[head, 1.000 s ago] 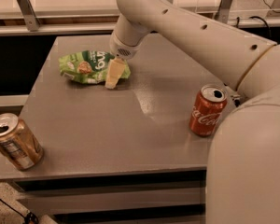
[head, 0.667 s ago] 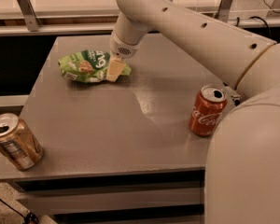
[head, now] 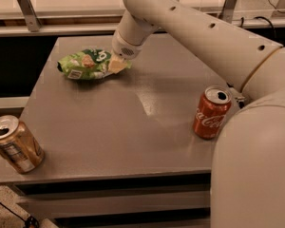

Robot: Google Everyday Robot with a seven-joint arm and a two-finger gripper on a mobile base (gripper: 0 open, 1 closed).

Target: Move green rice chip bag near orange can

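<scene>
We find pincer (head: 115,63) low on right end of green rice chip bag (head: 88,64), 11 o'clock on table (head: 133,127), likely to pinch crinkly edge; grip we cannot tell. orange can (head: 15,145) at 7 o'clock, well apart; red can (head: 211,113) at 4 o'clock.

The green rice chip bag (head: 85,64) is pale green with a dark green patch and a white label (tan rounds printed too). The cream tool (head: 116,64) sits at its right end. The orange can (head: 16,145) is bronze-gold, the Coca-Cola can (head: 211,113) red, the table (head: 133,127) grey.
</scene>
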